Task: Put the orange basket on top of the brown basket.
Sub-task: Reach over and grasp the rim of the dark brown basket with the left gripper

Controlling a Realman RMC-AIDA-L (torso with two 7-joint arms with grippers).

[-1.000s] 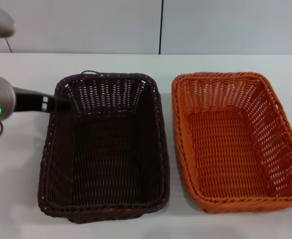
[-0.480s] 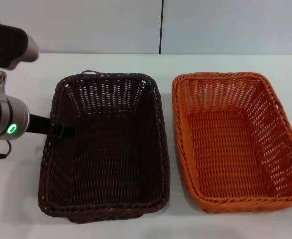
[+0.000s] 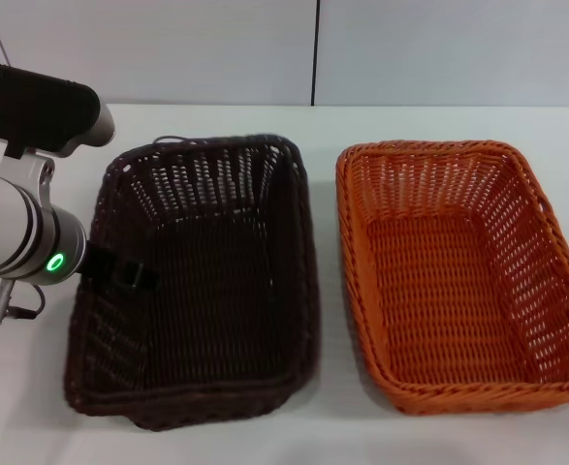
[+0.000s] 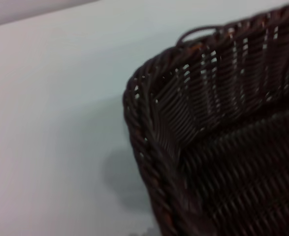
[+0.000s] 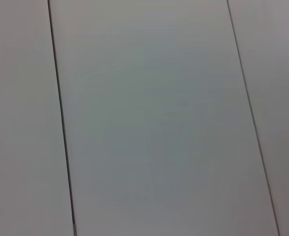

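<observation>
Two woven tray baskets sit side by side on a white table [image 3: 429, 121], seen from the head camera above. The brown basket [image 3: 202, 281] fills the centre-left of the frame; the orange basket [image 3: 463, 276] fills the right, just beside it with a narrow strip of table between them.

The left gripper [image 3: 129, 275] enters from the left edge of the frame, at the end of a silver arm with a glowing green ring light. Its dark tip is at the brown basket's left rim, about halfway along that side, and appears to reach over the rim into the basket. Whether its fingers are spread or clamped on the rim cannot be told from the pictures. The orange basket lies well apart from this gripper, on the far side of the brown basket. The brown basket sits slightly askew, its near left corner bulging toward the bottom of the frame.

Both baskets are rectangular, wicker-style, with sloping openwork sides of upright strands, tightly woven floors and thick braided rims. The brown one is very dark, almost black; the orange one is bright and evenly coloured. A small loop sticks up from the brown basket's far rim.

The left wrist view shows one corner of the brown basket [image 4: 208, 147] up close against the white table [image 4: 55, 123].

The right wrist view shows only pale panels with thin dark seams; the right gripper is not visible anywhere.
</observation>
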